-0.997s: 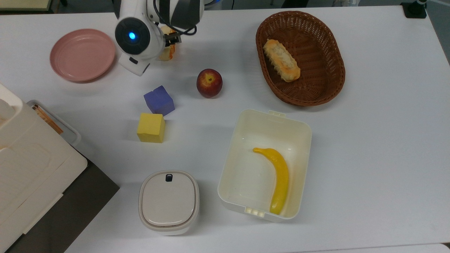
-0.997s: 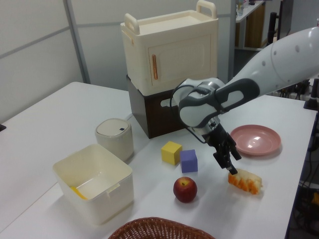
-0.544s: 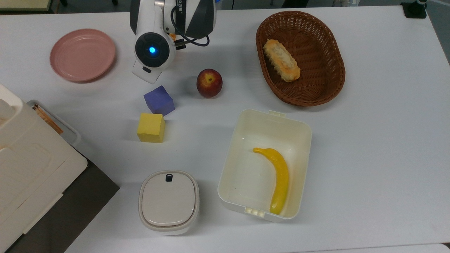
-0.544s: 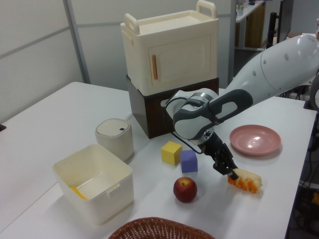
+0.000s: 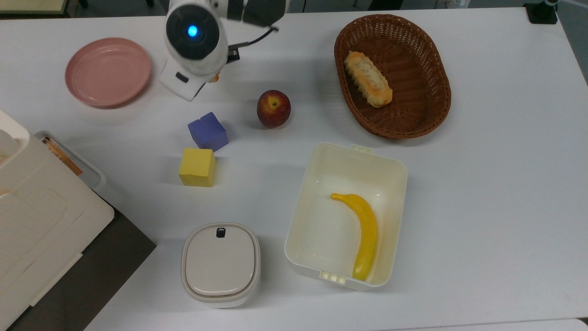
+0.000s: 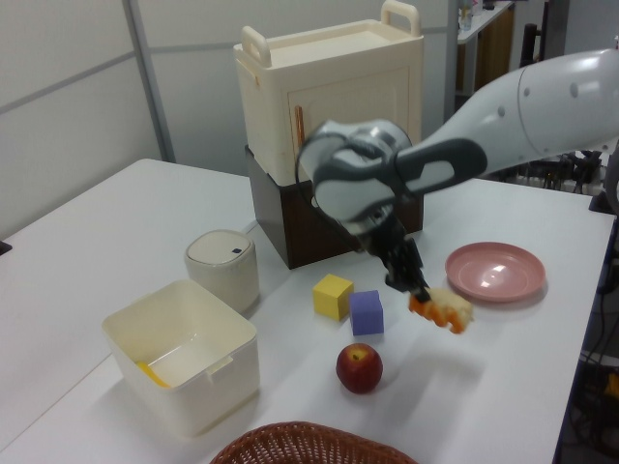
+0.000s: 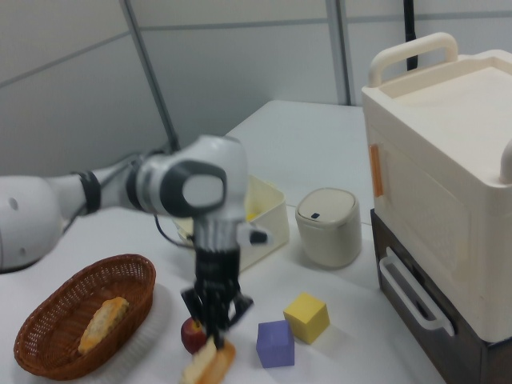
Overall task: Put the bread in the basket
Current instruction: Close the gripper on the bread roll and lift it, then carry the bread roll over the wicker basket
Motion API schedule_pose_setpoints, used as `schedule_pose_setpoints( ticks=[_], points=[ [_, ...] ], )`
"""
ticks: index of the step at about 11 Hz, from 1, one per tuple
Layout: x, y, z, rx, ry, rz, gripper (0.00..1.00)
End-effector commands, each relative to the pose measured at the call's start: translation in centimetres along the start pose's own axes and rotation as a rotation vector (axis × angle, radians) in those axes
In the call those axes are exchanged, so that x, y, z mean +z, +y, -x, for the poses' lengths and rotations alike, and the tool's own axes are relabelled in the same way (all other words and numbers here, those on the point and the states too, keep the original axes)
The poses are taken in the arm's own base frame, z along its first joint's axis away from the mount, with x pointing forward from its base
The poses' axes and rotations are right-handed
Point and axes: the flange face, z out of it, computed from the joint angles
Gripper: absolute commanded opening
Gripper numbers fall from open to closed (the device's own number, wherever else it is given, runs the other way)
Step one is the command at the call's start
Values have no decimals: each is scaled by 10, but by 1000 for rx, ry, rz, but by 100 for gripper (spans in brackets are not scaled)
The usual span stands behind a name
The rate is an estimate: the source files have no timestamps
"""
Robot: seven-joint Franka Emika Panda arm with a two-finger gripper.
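Note:
My gripper (image 6: pixel 414 293) is shut on one end of the bread (image 6: pixel 441 311), a stubby bun with a golden-orange top, which hangs tilted above the table between the apple and the pink plate. The right view shows the fingers (image 7: pixel 228 312) pointing down onto the bread (image 7: pixel 208 365), just right of the apple. In the top view the arm's wrist covers the bread except for an orange sliver (image 5: pixel 213 79). The brown wicker basket (image 5: pixel 413 46) stands at the top view's upper right with a longer loaf (image 5: pixel 367 79) lying inside it.
A red apple (image 5: pixel 273 108), a purple cube (image 5: pixel 207 131) and a yellow cube (image 5: pixel 197 167) sit mid-table. A pink plate (image 5: pixel 108 71) lies at the top view's upper left. A cream tub (image 5: pixel 312 193) holds a banana (image 5: pixel 363 230). A lidded white canister (image 5: pixel 220 264) and a cabinet (image 6: pixel 334 116) stand nearby.
The gripper came down onto the bread on the table, shut on its end and raised it. The bread now hangs clear of the surface, shifted toward the cubes.

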Motion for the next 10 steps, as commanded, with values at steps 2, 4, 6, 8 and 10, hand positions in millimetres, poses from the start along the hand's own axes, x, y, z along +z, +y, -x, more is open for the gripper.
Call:
schedule_pose_setpoints(
  ticks=[2,4,6,8,10],
  points=[
    [-78,-54,8,-2,150,-111,0],
    [-94,-100,-3,18,215,-155,0],
    [-105,-160,-12,15,257,-210,0],
    [-114,-223,-16,-19,301,-205,0],
    [-112,-275,-12,-75,294,-184,0]
  ],
)
